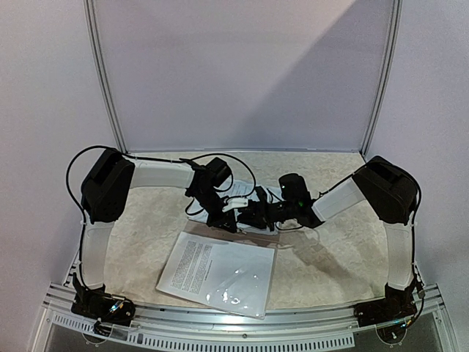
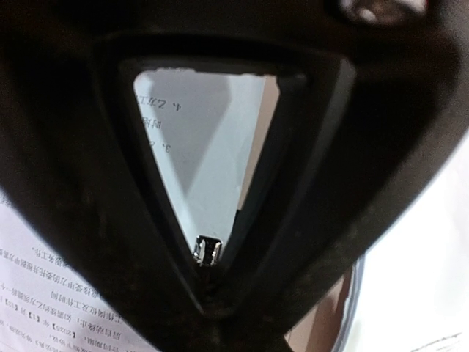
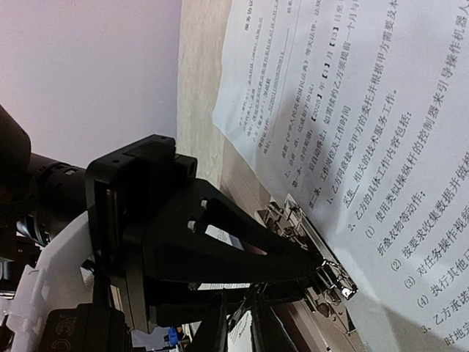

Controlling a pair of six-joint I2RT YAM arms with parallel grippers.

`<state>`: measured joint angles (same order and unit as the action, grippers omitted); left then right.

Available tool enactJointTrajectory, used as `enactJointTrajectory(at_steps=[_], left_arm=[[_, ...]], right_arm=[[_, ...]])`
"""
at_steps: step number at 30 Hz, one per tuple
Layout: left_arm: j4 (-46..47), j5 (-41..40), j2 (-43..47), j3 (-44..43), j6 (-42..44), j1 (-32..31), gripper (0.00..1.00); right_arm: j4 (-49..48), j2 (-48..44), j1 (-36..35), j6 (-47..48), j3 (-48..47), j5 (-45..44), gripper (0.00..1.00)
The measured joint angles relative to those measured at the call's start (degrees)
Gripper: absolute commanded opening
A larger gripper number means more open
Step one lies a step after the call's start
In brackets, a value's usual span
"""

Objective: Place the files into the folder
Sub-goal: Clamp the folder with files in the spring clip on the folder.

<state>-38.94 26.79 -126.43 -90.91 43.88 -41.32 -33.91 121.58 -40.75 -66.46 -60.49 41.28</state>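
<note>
Left hand (image 3: 322,268) is clamped down on the little metal clip (image 3: 333,279) at the folder's spine. You can see its fingertips pinched right onto the lever in both wrist views. Right hand (image 1: 253,214) sits just beside it at the far edge of the paper. Honestly I can't tell if its jaws are apart or closed, that bit is too dark and cluttered.

The files (image 1: 220,268) are lying flat at the near middle of the worktop (image 1: 330,249), on top of the folder (image 3: 238,187). Only a brown strip of that peeks out past the sheet edge next to the clip.

My take on handling: the sheets look thin, light and floppy, so they'll sag and slide over each other if you push them. The top one has a shiny glare patch, so it's maybe slick too. I'd grab at a free edge or corner, gentle pinch, no dragging or it'll crease. The clip is the stiff springy part, small and smooth, so the grip could easily slip off. The folder's plastic should be stiffer than the paper.
</note>
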Motion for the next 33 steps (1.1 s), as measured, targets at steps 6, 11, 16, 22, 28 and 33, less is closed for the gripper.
enactJointTrajectory(at_steps=[6, 11, 16, 22, 28, 33], left_arm=[[-0.02, 0.0, 0.0, 0.0, -0.02, 0.0, 0.0], [-0.02, 0.0, 0.0, 0.0, 0.02, 0.0, 0.0], [-0.02, 0.0, 0.0, 0.0, 0.02, 0.0, 0.0], [-0.02, 0.0, 0.0, -0.02, 0.07, 0.0, 0.0], [-0.04, 0.0, 0.0, 0.0, 0.13, 0.0, 0.0], [-0.09, -0.02, 0.0, 0.0, 0.26, 0.0, 0.02]], right_arm=[[0.28, -0.02, 0.0, -0.04, 0.0, 0.92, 0.12], [0.42, -0.02, -0.07, -0.31, 0.0, 1.14, 0.15], [0.83, -0.02, -0.09, -0.26, 0.0, 1.33, 0.16], [1.07, -0.02, -0.09, -0.17, 0.0, 1.33, 0.18], [1.05, -0.04, -0.09, -0.15, 0.0, 1.42, 0.12], [0.52, -0.35, -0.31, -0.2, 0.0, 1.57, 0.03]])
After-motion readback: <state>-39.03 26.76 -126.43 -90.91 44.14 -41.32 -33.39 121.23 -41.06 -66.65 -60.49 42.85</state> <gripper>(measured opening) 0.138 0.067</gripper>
